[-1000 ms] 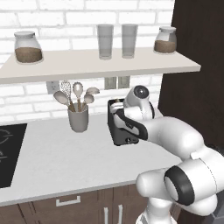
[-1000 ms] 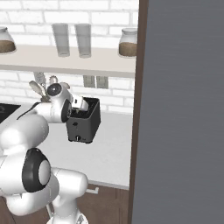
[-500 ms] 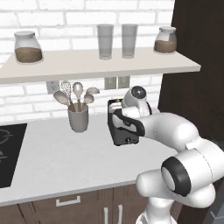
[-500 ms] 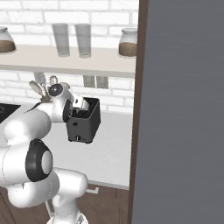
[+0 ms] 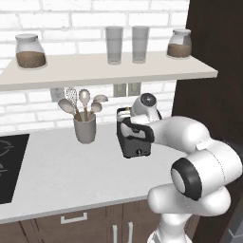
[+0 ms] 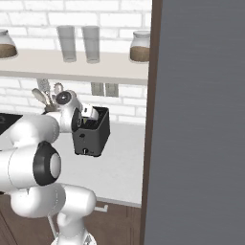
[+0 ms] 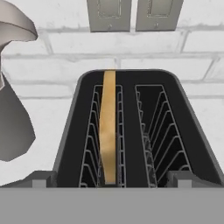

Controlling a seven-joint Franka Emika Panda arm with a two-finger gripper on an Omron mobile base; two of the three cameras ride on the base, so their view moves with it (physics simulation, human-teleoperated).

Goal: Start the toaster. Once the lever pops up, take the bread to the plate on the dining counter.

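Dark grey-black, the toaster stands on the white worktop close to the brick wall, and the arm reaches over it so that the gripper sits right at its near top edge; the fingers are spread wide apart; the hand and the toaster body hide them in both base views but the hand view shows them at its lower edge. Straight ahead of the fingers in the hand view lie the two wire-lined slots: the bread stands on edge in the left slot, its golden crust uppermost, and the right slot is bare. Beyond the toaster, two grey light switches sit on the bricks. To the left of the fingers a grey utensil crock with wooden spoons and a whisk stands near the toaster but apart from it, with open worktop between. Farther left the black cooktop lies well apart. Overhead a pale shelf carries two glasses and two jars, bounding the room above the hand. To the right of the fingers a tall dark cabinet side rises just past the toaster, leaving a narrow strip of worktop.
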